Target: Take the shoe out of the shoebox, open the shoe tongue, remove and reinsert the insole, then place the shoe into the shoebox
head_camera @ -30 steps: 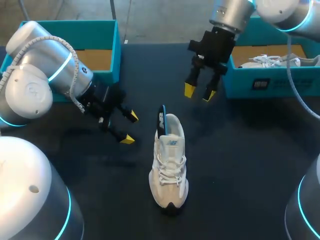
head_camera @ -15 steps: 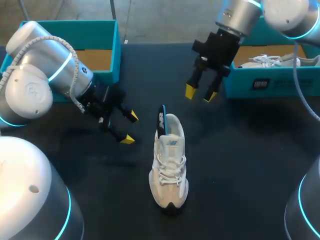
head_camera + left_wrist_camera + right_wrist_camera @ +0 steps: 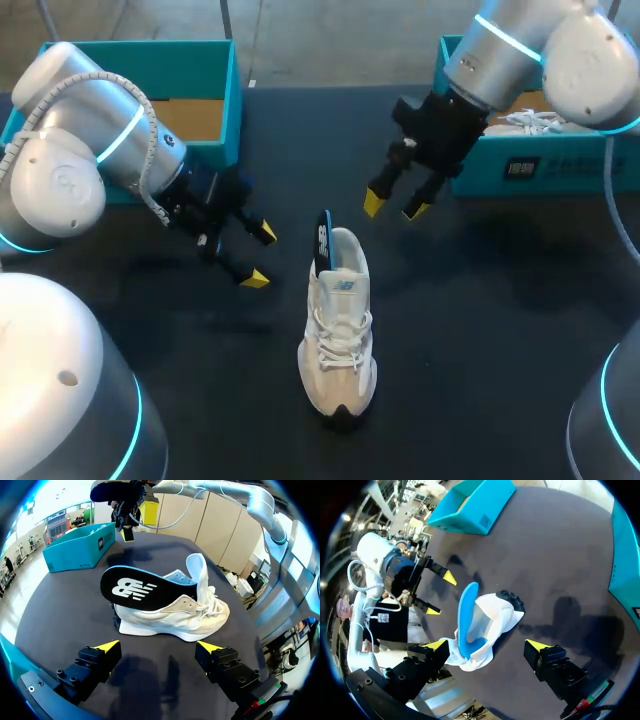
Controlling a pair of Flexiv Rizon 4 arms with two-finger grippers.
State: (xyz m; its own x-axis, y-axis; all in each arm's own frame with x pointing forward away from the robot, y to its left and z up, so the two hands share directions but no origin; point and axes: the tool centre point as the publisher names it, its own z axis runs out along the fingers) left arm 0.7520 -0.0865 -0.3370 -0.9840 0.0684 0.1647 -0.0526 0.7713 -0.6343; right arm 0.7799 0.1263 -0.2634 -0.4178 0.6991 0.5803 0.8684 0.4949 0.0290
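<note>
Left jaws: spread, holding nothing, low over the black desk [image 3: 480, 330] just beside the heel of the white lace-up sneaker [image 3: 340, 335]. Right jaws: spread, holding nothing, above the desk beyond that heel, near the teal cardboard shoebox [image 3: 580, 170], in which another white shoe [image 3: 530, 122] lies. Sneaker: upright on its sole on the desk between both arms, outside either box, a black insole [image 3: 323, 240] with blue underside standing partly out of its opening; second teal cardboard box [image 3: 232, 100] behind the left arm [image 3: 90, 150].
</note>
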